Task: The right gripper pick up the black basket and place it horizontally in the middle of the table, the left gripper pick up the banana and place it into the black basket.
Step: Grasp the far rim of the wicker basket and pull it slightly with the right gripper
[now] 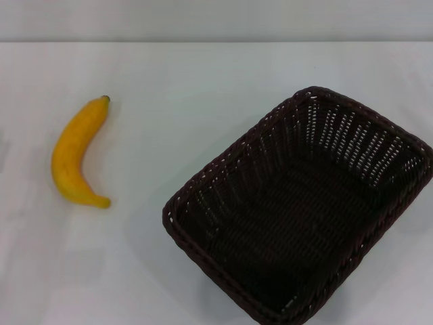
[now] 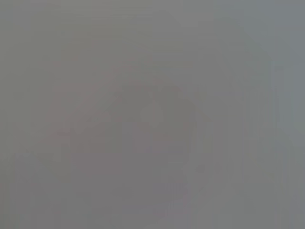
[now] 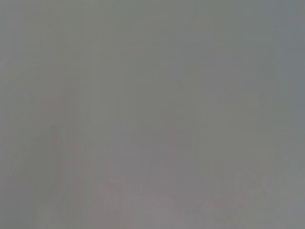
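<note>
Bare test-bench setting is indicated: plain white table (image 1: 203,81), blank pale wall (image 1: 216,19) at 12 o'clock.

Yellow banana (image 1: 74,156) lies left on the white table (image 1: 203,81), apart from the skewed, empty black basket (image 1: 301,210).

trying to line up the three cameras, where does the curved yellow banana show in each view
Head view: the curved yellow banana lies at the left on the white table, apart from the dark woven basket.
Left wrist view: not in it; only plain grey.
Right wrist view: not in it; only plain grey.
Shared landmark: none can be made out.
</note>
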You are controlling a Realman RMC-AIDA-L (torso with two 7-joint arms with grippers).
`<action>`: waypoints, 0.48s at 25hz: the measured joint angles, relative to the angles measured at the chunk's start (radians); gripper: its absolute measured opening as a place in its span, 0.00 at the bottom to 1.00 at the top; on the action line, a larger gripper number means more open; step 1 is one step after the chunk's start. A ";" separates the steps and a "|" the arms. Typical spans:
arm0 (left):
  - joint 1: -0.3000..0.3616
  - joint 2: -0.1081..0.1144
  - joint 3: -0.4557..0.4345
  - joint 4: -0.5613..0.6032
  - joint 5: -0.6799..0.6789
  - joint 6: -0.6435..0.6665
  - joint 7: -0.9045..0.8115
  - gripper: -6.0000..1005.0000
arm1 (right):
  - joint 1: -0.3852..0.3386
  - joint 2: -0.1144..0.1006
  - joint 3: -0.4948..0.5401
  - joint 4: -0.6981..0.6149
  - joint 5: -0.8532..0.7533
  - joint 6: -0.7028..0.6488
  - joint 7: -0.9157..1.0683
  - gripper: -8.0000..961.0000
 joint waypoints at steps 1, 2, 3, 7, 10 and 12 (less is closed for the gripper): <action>0.002 0.000 0.000 0.001 0.000 -0.002 0.001 0.86 | -0.002 -0.001 -0.021 -0.069 -0.034 -0.024 0.087 0.71; 0.005 0.001 0.000 0.004 0.000 -0.004 0.002 0.86 | -0.003 -0.002 -0.036 -0.133 -0.068 -0.047 0.166 0.71; 0.007 0.002 0.000 0.007 -0.002 -0.004 0.002 0.86 | -0.002 -0.004 -0.048 -0.214 -0.123 -0.076 0.263 0.71; 0.014 0.005 -0.001 0.016 -0.021 -0.006 -0.001 0.86 | 0.023 -0.017 -0.064 -0.495 -0.385 -0.130 0.641 0.71; 0.035 0.005 -0.002 0.048 -0.034 -0.009 -0.001 0.86 | 0.056 -0.029 -0.066 -0.687 -0.545 -0.055 0.908 0.71; 0.046 0.006 -0.002 0.064 -0.037 -0.009 -0.002 0.86 | 0.086 -0.040 -0.074 -0.817 -0.648 0.015 1.086 0.71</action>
